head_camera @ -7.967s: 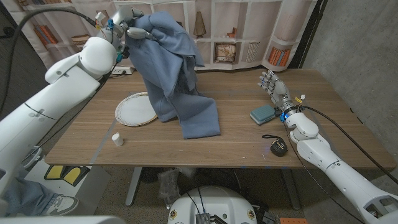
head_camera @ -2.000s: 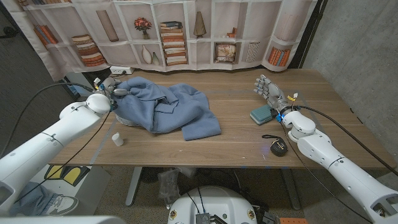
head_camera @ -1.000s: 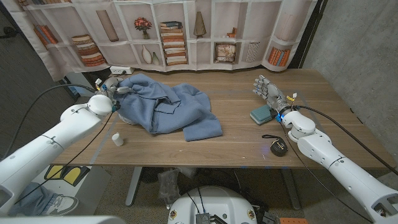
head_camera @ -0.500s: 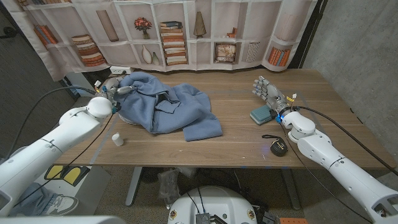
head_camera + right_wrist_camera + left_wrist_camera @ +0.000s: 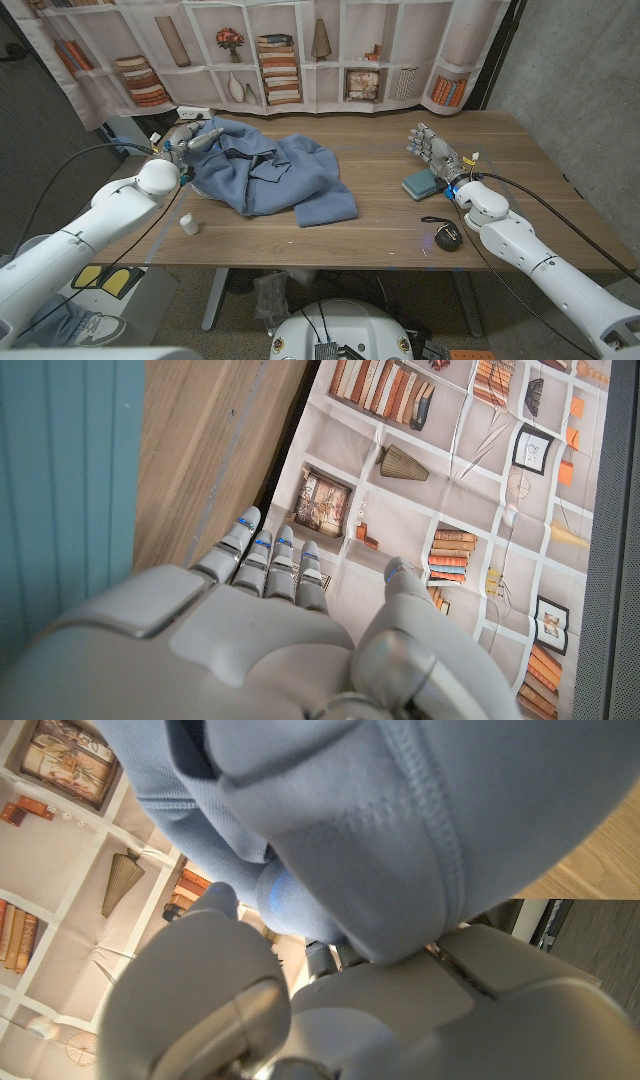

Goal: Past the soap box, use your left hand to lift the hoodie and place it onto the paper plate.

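A wooden bench (image 5: 400,225) stands before a printed backdrop of bookshelves (image 5: 300,50). On the bench's left part the blue hoodie (image 5: 270,175) lies in a loose heap, spread from the far left edge toward the middle, one flap reaching toward the near side. The paper plate (image 5: 199,191) is almost wholly buried under it; only a sliver of pale rim shows at the heap's left side. The left hand (image 5: 192,140) is at the heap's far left corner, its fingers (image 5: 208,135) against the cloth. In the left wrist view a thick hemmed fold of hoodie lies right over the hand, but the fingers are open and merely touch it.

The right hand (image 5: 433,148) waits with fingers apart and nothing in them, just beyond the teal soap box (image 5: 422,183). Nearer the front edge lie a small black device with a cord (image 5: 448,237) and, on the left, a small white cylinder (image 5: 188,225).

By my judgement the hoodie is down on the plate and this is the letting-go step. Next the left hand should draw back without snagging the cloth and dragging it off the plate.
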You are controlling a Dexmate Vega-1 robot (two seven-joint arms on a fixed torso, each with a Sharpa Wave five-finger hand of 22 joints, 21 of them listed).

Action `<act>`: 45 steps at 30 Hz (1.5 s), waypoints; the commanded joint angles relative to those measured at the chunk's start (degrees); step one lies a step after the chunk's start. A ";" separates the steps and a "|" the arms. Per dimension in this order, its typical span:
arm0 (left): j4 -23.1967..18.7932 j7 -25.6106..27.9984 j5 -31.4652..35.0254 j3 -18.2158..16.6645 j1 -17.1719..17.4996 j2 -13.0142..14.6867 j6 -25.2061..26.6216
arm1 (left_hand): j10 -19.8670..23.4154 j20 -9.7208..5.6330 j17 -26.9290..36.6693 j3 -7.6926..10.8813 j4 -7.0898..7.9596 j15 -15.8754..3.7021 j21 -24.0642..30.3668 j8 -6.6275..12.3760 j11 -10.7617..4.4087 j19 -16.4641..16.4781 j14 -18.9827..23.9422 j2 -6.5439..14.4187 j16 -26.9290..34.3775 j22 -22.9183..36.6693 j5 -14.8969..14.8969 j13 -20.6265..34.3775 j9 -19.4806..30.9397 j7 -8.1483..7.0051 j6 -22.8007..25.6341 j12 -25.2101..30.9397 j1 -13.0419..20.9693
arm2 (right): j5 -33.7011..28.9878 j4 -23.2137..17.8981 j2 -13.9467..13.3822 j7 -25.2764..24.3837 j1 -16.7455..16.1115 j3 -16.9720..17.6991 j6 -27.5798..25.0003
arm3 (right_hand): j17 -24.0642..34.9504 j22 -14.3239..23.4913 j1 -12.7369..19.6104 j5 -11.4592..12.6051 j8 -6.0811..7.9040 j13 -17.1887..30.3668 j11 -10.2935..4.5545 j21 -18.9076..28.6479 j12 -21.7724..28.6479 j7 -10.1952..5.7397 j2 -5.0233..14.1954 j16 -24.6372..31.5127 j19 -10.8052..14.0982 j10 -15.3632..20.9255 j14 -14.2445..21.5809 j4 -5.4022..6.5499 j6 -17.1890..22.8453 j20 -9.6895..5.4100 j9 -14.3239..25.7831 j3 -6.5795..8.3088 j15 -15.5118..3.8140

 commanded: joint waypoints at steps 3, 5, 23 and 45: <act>-1.15 -0.34 -0.05 -0.80 1.35 0.68 -0.96 | -2.94 0.58 -1.28 -2.15 0.12 0.85 -2.10 -0.72 1.71 -2.06 -2.80 -1.07 -0.19 0.23 1.29 -1.57 -0.30 0.07 -3.76 0.16 -3.24 | 0.13 0.14 0.05 0.15 -0.42 0.09 0.47 | 0.12 0.26 0.04 -0.17 0.10 0.27 -0.05 -0.07 0.20 0.03 0.71 -0.01 0.57 0.59 0.40 -0.28 0.24 0.02 0.12 0.02 -0.02; -1.84 -0.08 -0.16 -1.15 1.64 0.83 -0.41 | -4.36 0.52 -1.83 -2.81 0.01 1.08 -2.88 -0.93 1.57 -2.69 -3.90 -1.22 -0.22 0.24 1.68 -2.19 -0.42 -0.18 -5.79 0.11 -4.04 | 0.18 0.13 0.13 0.06 -0.54 0.15 0.60 | 0.12 0.27 0.03 -0.17 0.10 0.27 -0.10 -0.09 0.19 0.04 0.70 -0.02 0.58 0.55 0.38 -0.28 0.24 0.03 0.12 0.01 0.05; -6.26 1.29 -0.11 -4.50 4.82 2.11 -0.08 | -12.39 0.57 -5.54 -5.84 -0.86 2.86 -7.47 -0.95 1.84 -6.20 -9.35 -1.30 -0.26 0.22 3.51 -6.17 -1.17 -0.10 -17.79 0.11 -6.50 | 0.00 -0.76 -0.17 -0.33 -1.05 0.29 0.58 | 0.13 0.28 0.04 -0.18 0.12 0.27 -0.06 -0.39 0.18 0.08 0.76 -0.03 0.61 0.56 0.36 -0.30 0.29 0.13 0.12 -0.02 -0.01; -13.74 -0.22 1.08 -9.22 6.93 5.93 3.81 | -12.47 0.51 -6.81 -5.58 -1.15 3.21 -9.00 0.11 2.32 -7.41 -10.00 0.43 0.06 0.24 3.96 -7.57 -1.36 0.60 -16.53 0.69 -5.99 | -0.08 -2.67 -0.36 -1.53 -2.13 0.70 0.49 | 0.13 0.29 0.03 -0.19 0.09 0.27 -0.08 -0.70 0.15 0.11 0.77 -0.02 0.75 0.51 0.41 -0.33 0.22 0.11 0.12 -0.08 0.12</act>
